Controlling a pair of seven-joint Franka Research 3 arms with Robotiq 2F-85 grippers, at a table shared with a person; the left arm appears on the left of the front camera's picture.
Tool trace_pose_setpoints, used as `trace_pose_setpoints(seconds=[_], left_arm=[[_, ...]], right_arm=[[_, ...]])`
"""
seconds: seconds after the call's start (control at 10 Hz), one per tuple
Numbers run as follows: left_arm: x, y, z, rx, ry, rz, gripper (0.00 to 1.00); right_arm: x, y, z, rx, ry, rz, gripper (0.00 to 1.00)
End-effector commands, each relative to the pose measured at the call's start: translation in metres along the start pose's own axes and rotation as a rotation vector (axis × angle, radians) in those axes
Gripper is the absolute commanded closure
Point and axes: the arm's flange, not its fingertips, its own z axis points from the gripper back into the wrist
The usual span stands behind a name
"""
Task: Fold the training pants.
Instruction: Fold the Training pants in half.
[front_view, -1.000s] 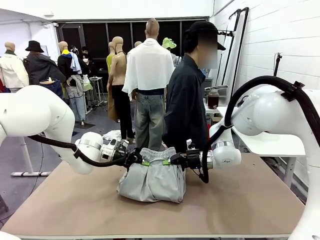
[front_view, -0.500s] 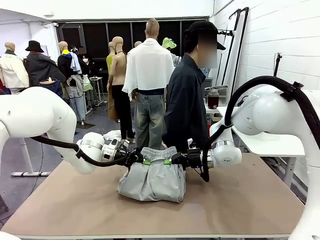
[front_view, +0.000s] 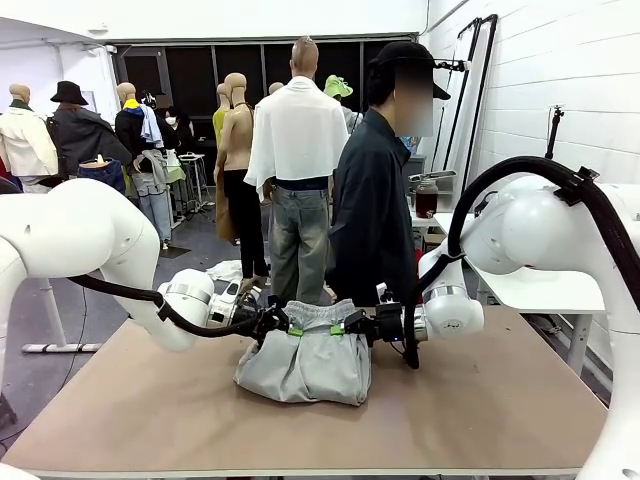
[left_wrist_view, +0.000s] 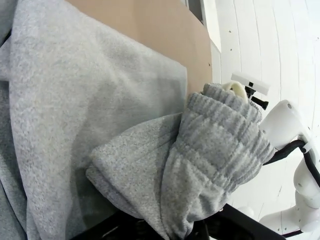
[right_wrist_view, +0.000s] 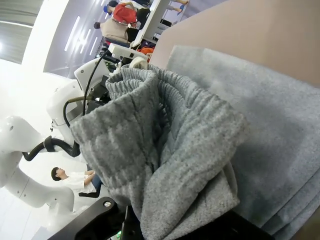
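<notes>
The light-grey training pants lie bunched in the middle of the brown table, their gathered waistband lifted above the pile. My left gripper is shut on the waistband's left end, my right gripper shut on its right end, the two facing each other close together. In the left wrist view the ribbed waistband folds over from between my fingers, with the rest of the cloth spread below. In the right wrist view the same waistband rises from my jaws over the grey fabric.
A person in a dark jacket stands at the table's far edge just behind the pants. The brown tabletop has free room to the right, left and front of the pile. A white side table stands at the far right.
Both grippers have sunk slightly and stayed about the same distance apart with the waistband still held. The pile underneath has barely shifted.
</notes>
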Motion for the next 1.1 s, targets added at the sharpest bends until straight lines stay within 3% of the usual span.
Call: trace_pose_setpoints(seconds=[0.0,0.3,0.8,1.0], left_arm=[[0.007,0.004,0.009,0.066,-0.035,0.046,1.0],[0.006,0.003,0.012,0.087,-0.045,0.075,1.0],[0.006,0.004,0.019,0.057,-0.059,0.082,0.03],[0.004,0.003,0.024,0.057,-0.065,0.081,0.0]], right_arm=[[0.014,-0.011,0.006,-0.022,-0.067,-0.034,1.0],[0.014,-0.014,0.006,-0.021,-0.081,-0.066,1.0],[0.011,-0.008,0.022,-0.025,-0.111,-0.097,0.01],[0.009,-0.004,0.037,-0.052,-0.124,-0.107,0.0]])
